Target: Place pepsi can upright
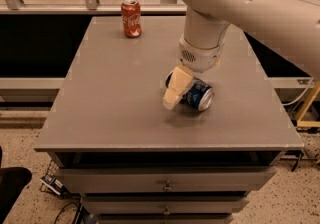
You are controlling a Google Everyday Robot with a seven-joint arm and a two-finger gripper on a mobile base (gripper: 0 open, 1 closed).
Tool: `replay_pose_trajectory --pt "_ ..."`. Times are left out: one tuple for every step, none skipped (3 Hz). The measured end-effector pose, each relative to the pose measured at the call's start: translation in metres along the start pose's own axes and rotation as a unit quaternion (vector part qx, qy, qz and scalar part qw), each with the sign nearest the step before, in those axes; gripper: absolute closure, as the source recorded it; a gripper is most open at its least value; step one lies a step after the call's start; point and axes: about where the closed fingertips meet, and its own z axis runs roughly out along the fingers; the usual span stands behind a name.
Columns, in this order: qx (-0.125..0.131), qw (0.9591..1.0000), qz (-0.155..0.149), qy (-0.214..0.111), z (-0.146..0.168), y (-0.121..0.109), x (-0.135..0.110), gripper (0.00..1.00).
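Observation:
The pepsi can is blue with a silver end. It lies on its side near the middle of the grey table, silver end pointing front right. My gripper reaches down from the white arm and is open over the can's left part. One cream finger crosses in front of the can; the other is hidden behind it. A shadow lies on the table just under the can.
A red cola can stands upright at the table's back left. The table has drawers below its front edge. A railing runs behind the table. A yellow frame stands at the right.

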Motion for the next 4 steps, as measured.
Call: replay_pose_trajectory --pt "-0.006 0.9999 0.011 -0.007 0.0060 -0.0018 0.0012 0.00" --pt "-0.002 0.9999 0.013 -0.006 0.0106 0.0002 -0.0017 0.18" --pt "-0.002 0.9999 0.012 -0.007 0.0111 0.0005 -0.0024 0.41" --pt "-0.001 0.9999 0.011 -0.008 0.0116 0.0008 -0.0031 0.64"
